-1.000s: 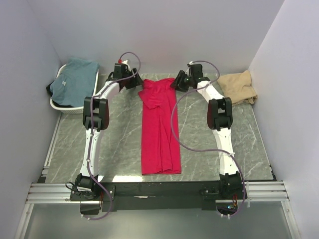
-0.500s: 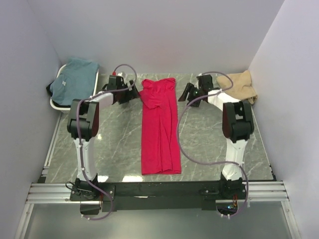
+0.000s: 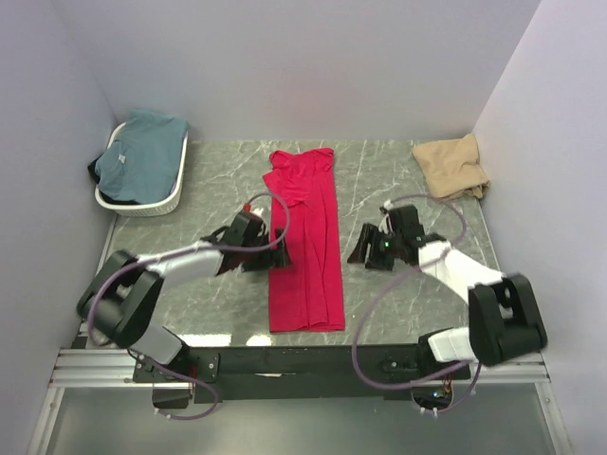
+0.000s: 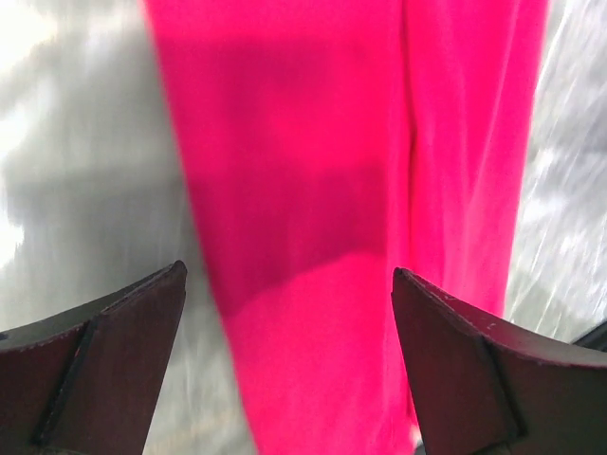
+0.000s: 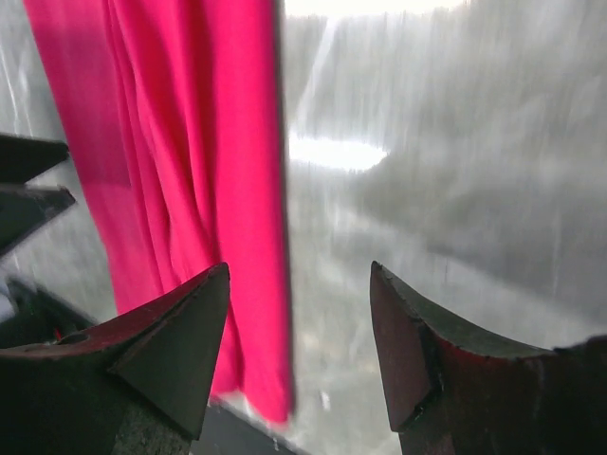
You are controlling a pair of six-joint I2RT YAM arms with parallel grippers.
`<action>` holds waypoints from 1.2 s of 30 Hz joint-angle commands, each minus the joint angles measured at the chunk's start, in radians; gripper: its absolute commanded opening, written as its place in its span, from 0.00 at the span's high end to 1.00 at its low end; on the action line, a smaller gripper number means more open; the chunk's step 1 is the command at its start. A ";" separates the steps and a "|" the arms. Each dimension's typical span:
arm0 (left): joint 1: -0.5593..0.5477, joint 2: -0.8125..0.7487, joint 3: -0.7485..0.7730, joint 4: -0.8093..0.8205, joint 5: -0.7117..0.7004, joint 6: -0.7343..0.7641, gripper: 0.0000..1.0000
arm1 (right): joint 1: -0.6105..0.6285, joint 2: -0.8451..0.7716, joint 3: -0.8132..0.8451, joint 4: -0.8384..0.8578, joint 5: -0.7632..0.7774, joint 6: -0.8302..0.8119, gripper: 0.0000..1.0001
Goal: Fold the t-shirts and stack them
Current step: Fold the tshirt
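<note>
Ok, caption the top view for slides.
Left gripper and right gripper flank the folded red t-shirt; teal t-shirt in basket, beige t-shirt far right.

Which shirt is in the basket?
The teal blue shirt, heaped in the white basket. The red shirt lies flat and the tan shirt sits folded, both on the table.

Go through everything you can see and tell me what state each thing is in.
red t-shirt: folded lengthwise into a long strip, flat on the table
tan t-shirt: folded into a rough rectangle, far right corner
white basket: upright, far left, holding cloth
teal t-shirt: bunched up in the white basket
left gripper: open, empty, over the red t-shirt's left edge
right gripper: open, empty, near its right edge
</note>
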 commanded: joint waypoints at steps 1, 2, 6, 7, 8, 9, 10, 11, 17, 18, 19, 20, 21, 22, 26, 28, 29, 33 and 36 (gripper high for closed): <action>-0.060 -0.183 -0.117 -0.035 -0.090 -0.103 0.05 | 0.056 -0.224 -0.111 -0.009 -0.051 0.019 0.33; -0.080 -0.235 -0.129 -0.043 -0.101 -0.119 0.04 | 0.068 -0.252 -0.138 -0.013 -0.054 0.028 0.33; -0.123 -0.318 -0.169 -0.093 -0.130 -0.162 0.04 | 0.131 -0.344 -0.200 -0.016 -0.045 0.100 0.33; -0.135 -0.329 -0.186 -0.103 -0.135 -0.172 0.04 | 0.142 -0.367 -0.229 -0.007 -0.049 0.125 0.33; -0.161 -0.353 -0.198 -0.106 -0.139 -0.198 0.04 | 0.163 -0.378 -0.243 -0.003 -0.051 0.137 0.33; -0.177 -0.364 -0.207 -0.112 -0.148 -0.211 0.04 | 0.176 -0.392 -0.257 -0.003 -0.041 0.151 0.33; -0.192 -0.373 -0.224 -0.121 -0.150 -0.225 0.04 | 0.183 -0.417 -0.281 -0.003 -0.028 0.174 0.33; -0.224 -0.393 -0.235 -0.127 -0.150 -0.256 0.04 | 0.202 -0.433 -0.297 0.002 -0.032 0.182 0.33; -0.295 -0.454 -0.299 -0.147 -0.150 -0.336 0.05 | 0.252 -0.497 -0.352 -0.015 -0.029 0.228 0.35; -0.303 -0.459 -0.305 -0.149 -0.150 -0.342 0.05 | 0.262 -0.505 -0.356 -0.018 -0.028 0.235 0.35; -0.310 -0.464 -0.316 -0.152 -0.150 -0.348 0.05 | 0.263 -0.520 -0.370 -0.023 -0.028 0.246 0.35; -0.326 -0.473 -0.321 -0.153 -0.179 -0.363 0.05 | 0.268 -0.528 -0.381 -0.015 -0.044 0.251 0.35; -0.335 -0.476 -0.327 -0.150 -0.179 -0.370 0.05 | 0.274 -0.536 -0.390 -0.007 -0.052 0.255 0.35; -0.343 -0.479 -0.341 -0.149 -0.179 -0.379 0.05 | 0.275 -0.543 -0.404 -0.015 -0.049 0.269 0.36; -0.405 -0.482 -0.368 -0.132 -0.182 -0.434 0.05 | 0.292 -0.570 -0.445 -0.016 -0.043 0.298 0.37; -0.430 -0.481 -0.385 -0.120 -0.188 -0.452 0.06 | 0.294 -0.594 -0.476 -0.009 -0.043 0.320 0.38; -0.454 -0.476 -0.390 -0.115 -0.193 -0.472 0.06 | 0.294 -0.602 -0.484 -0.004 -0.049 0.324 0.38; -0.507 -0.455 -0.399 -0.094 -0.204 -0.508 0.11 | 0.297 -0.626 -0.525 0.016 -0.055 0.363 0.39; -0.536 -0.435 -0.407 -0.075 -0.216 -0.526 0.13 | 0.301 -0.631 -0.551 0.046 -0.057 0.380 0.40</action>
